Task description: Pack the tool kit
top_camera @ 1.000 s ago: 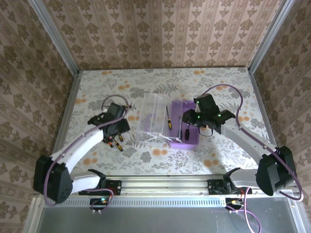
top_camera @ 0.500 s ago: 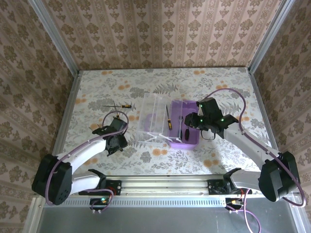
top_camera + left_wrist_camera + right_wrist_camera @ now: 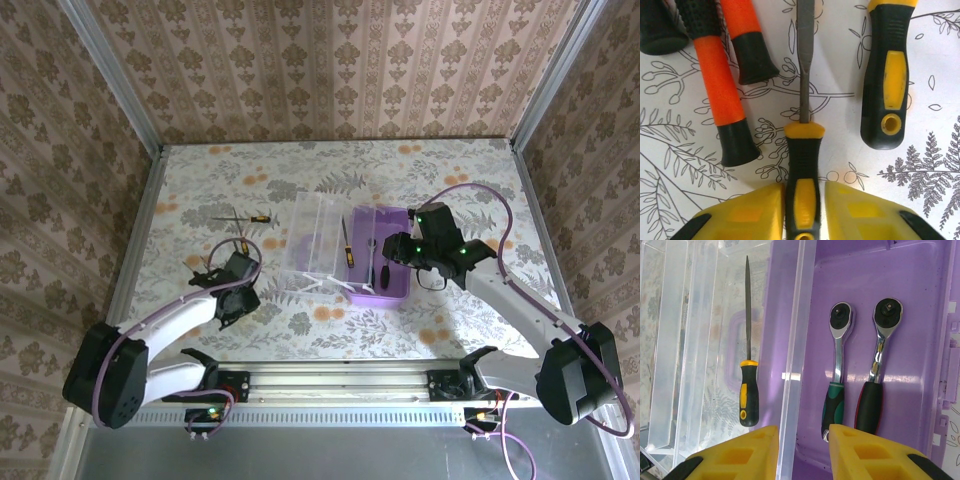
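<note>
Left wrist view, nearest the bases: the left gripper (image 3: 804, 194) grasps a yellow-and-black-handled flat-bladed tool (image 3: 804, 165) lying on the floral-print table (image 3: 920, 190), pads against both sides of the handle, likely to carry it to the kit. Orange-and-black-handled tools (image 3: 725, 100) lie just left. Farther right, the right gripper (image 3: 804, 430) hangs released above the small purple plastic box (image 3: 905, 315), apparently waiting. Its wrist camera resolves two chrome ratchets (image 3: 838, 355) inside and a yellow-handled file (image 3: 748, 390) on the open clear lid (image 3: 685, 340); the top view adds a lone small screwdriver (image 3: 245, 217) far left.
</note>
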Action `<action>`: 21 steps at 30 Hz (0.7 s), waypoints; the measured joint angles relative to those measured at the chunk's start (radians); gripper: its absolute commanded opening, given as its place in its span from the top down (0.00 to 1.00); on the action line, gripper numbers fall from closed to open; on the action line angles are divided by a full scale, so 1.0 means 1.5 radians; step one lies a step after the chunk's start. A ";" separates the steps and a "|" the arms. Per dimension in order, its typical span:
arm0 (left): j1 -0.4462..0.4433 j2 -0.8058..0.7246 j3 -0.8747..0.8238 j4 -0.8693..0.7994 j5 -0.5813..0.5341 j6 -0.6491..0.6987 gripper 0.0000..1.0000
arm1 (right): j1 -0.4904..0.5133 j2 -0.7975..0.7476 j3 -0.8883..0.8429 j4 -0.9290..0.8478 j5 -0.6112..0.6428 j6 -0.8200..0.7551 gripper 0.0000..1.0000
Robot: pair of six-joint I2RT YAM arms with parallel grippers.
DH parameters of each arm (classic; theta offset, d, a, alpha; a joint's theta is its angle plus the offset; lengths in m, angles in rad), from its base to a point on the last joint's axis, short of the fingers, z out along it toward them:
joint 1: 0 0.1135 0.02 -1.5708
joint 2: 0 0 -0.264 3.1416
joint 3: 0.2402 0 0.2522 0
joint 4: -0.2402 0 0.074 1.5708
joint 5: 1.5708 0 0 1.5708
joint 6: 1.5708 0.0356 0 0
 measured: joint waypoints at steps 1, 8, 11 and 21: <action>0.001 -0.005 -0.003 0.001 0.001 0.003 0.78 | 0.000 0.000 0.000 0.000 0.000 0.000 0.66; 0.005 -0.045 -0.007 -0.008 0.010 0.039 0.85 | 0.000 -0.001 0.000 0.000 0.000 0.000 0.66; 0.009 -0.052 0.013 -0.038 0.011 0.062 0.87 | 0.000 -0.003 0.000 -0.001 0.000 -0.001 0.66; 0.012 -0.092 0.170 -0.137 0.025 0.168 0.90 | 0.001 -0.019 0.043 -0.024 -0.036 -0.039 0.52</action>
